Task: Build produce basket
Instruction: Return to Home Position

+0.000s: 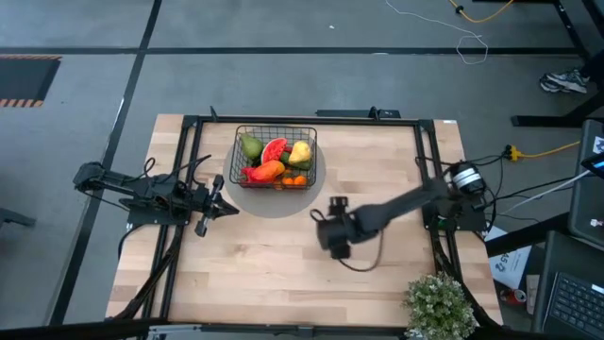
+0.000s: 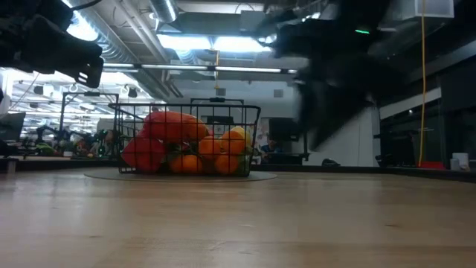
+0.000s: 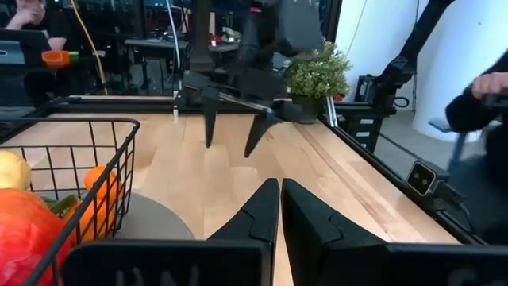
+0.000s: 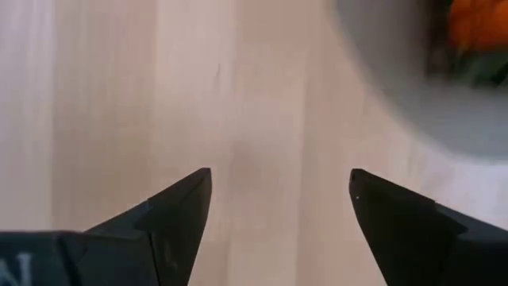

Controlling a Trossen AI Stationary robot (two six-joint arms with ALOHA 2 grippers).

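The black wire basket (image 1: 275, 156) stands on a grey round mat (image 1: 274, 196) at the table's far middle. It holds the produce: a green pear (image 1: 251, 147), a watermelon slice (image 1: 275, 150), a yellow fruit (image 1: 300, 153), an orange-red mango (image 1: 267, 172) and oranges (image 1: 297, 179). My left gripper (image 1: 224, 202) is shut and empty, left of the mat. My right gripper (image 1: 336, 202) is open and empty above bare wood, right of the mat; it also shows in the left wrist view (image 3: 230, 131).
A potted green leafy plant (image 1: 438, 304) stands at the table's near right corner. A black frame (image 1: 429, 161) runs along the table's sides. Bare wood lies across the table's near half (image 1: 283, 274). A person's hand (image 3: 488, 83) shows beyond the table's right side.
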